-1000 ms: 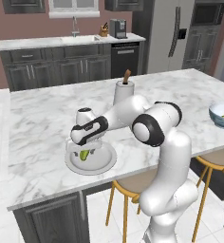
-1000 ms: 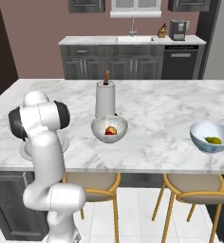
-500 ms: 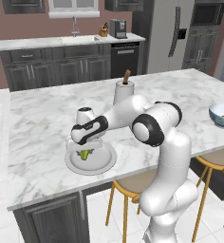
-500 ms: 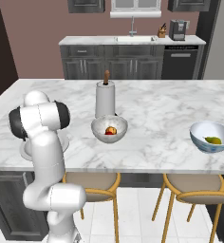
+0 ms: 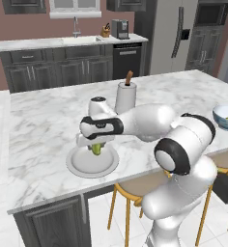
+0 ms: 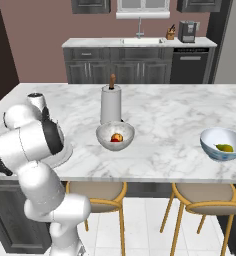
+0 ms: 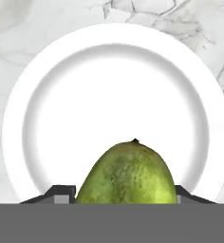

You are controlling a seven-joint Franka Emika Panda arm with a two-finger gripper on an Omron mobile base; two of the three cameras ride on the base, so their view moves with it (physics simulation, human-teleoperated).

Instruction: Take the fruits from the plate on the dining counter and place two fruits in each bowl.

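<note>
My gripper [image 5: 97, 144] hangs over the round white plate [image 5: 82, 166] on the dining counter [image 5: 43, 120], shut on the elongated green fruit [image 5: 96, 149]. In the hand view the green fruit [image 7: 128, 173] sits between my fingertips [image 7: 61, 192], a little above the bare plate [image 7: 19, 118]. The speckled grey bowl [image 6: 102, 136] holds a round red fruit [image 6: 116, 137]. Far to the right, the blue-sided bowl [image 6: 212, 150] contains a yellow-green fruit [image 6: 224, 148]. My arm hides most of the plate [image 6: 66, 154] in the right base view.
A paper towel roll on a holder [image 5: 125, 95] stands just behind the plate and the grey bowl. Wooden stools [image 6: 95, 192] sit under the counter's near edge. The blue bowl [image 5: 226, 116] is near the right end of the slab.
The jaws have closed on the green fruit, which lay on the plate a second ago. It now sits slightly higher, off the plate.
</note>
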